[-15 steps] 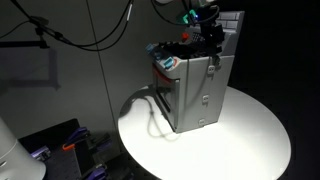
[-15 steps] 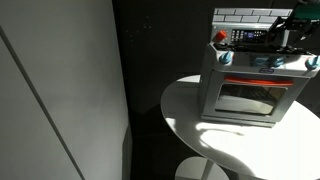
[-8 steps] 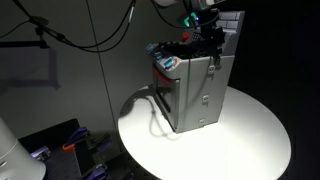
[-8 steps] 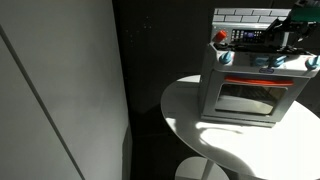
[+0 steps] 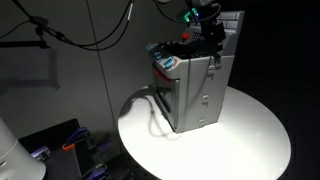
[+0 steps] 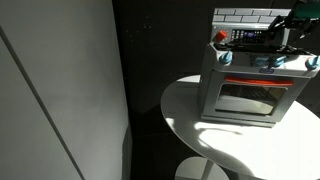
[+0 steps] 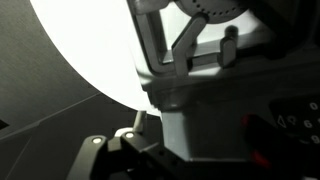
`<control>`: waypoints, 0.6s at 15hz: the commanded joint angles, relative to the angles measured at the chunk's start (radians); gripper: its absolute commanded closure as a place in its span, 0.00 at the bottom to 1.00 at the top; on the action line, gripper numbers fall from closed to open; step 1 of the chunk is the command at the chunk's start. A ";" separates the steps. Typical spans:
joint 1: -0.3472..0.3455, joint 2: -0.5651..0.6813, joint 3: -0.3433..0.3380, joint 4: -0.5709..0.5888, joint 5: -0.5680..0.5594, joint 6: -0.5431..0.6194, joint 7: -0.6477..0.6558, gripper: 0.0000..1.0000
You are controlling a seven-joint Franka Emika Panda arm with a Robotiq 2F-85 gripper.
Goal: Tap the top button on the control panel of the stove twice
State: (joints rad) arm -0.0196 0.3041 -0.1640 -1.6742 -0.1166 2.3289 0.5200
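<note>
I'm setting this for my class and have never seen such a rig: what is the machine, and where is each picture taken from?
It is a robot arm ending in a pincer. The pincer hangs over the top of a small grey toy stove that stands on a round white table. Two pictures come from cameras standing outside the robot, at different places; in an exterior view the stove's front door faces us. The third, blurred, comes from the wrist. I see nothing held.

Stove on table — gripper above stove's rear, just before back wall.
</note>
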 commanded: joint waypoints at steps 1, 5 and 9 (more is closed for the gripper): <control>-0.013 -0.061 0.015 -0.023 0.035 -0.054 -0.064 0.00; -0.024 -0.108 0.026 -0.035 0.075 -0.151 -0.134 0.00; -0.035 -0.157 0.033 -0.046 0.119 -0.282 -0.221 0.00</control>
State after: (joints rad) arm -0.0281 0.2080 -0.1525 -1.6833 -0.0374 2.1244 0.3748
